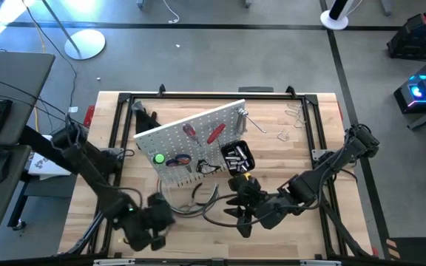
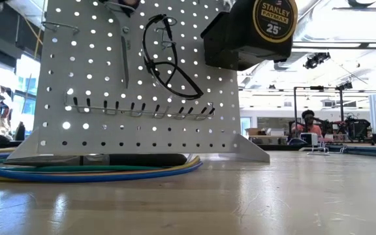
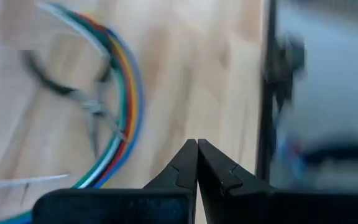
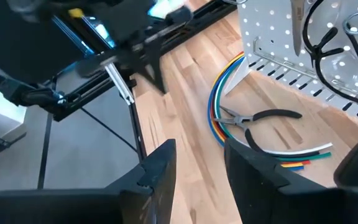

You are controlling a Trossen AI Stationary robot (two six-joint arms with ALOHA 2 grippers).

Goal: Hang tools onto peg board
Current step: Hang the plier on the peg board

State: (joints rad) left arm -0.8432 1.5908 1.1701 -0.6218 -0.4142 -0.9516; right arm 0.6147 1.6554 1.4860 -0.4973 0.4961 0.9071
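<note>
Right claw (image 1: 244, 201) part open and empty near peg board (image 1: 198, 140), yellow tape measure already hanging; left claw (image 3: 197, 163) pressed together, moving near tabletop (image 1: 302, 155) front edge.

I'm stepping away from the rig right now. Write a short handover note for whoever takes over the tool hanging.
Left gripper: shut, empty, moving over the table's near left.
Right gripper: part open, empty, held up in front of the peg board.
Done: red-handled tools and others hang on the board; safety glasses hang on the side that the low view shows.
Left: black-handled pliers lie on the table beside the cable bundle; metal clamps lie at the far right.
</note>
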